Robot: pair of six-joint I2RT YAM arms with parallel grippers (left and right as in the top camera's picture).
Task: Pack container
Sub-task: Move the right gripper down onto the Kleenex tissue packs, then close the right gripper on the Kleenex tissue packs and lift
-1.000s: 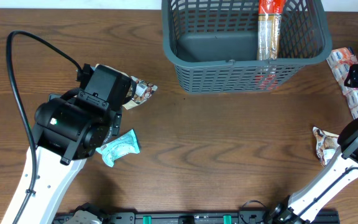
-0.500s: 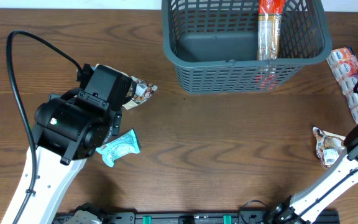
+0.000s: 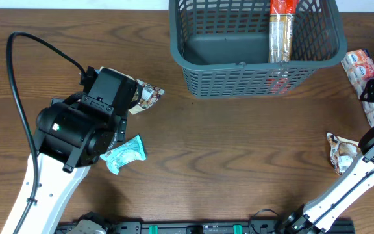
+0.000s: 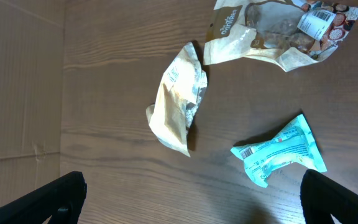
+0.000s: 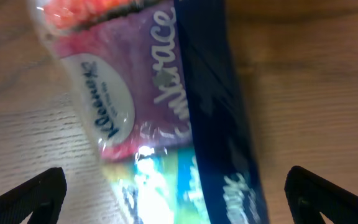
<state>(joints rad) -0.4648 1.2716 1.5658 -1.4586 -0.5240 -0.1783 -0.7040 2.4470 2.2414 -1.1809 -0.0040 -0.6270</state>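
From where I stand, the container [image 3: 239,81] sits at the far edge of the wooden surface [image 3: 239,156], right of centre, with one long clear packet with a red end [image 3: 281,32] lying against its right wall. The left arm [image 3: 76,127] hangs over the near left of the surface. Its pincer [image 4: 194,202] is spread wide with nothing between the fingers. Below it lie three loose wrappers: a crumpled cream packet [image 4: 179,99], a tan see-through bag [image 4: 278,28] just beyond it, and a teal packet [image 4: 278,152] apart to one side. At the far right edge, the right pincer [image 5: 179,199] is also spread apart, poised close over a strip of tissue packs [image 5: 160,106] that lies right of the container. I cannot tell whether the fingers touch it. Another crumpled snack bag [image 3: 341,153] lies nearer, beside the right arm.
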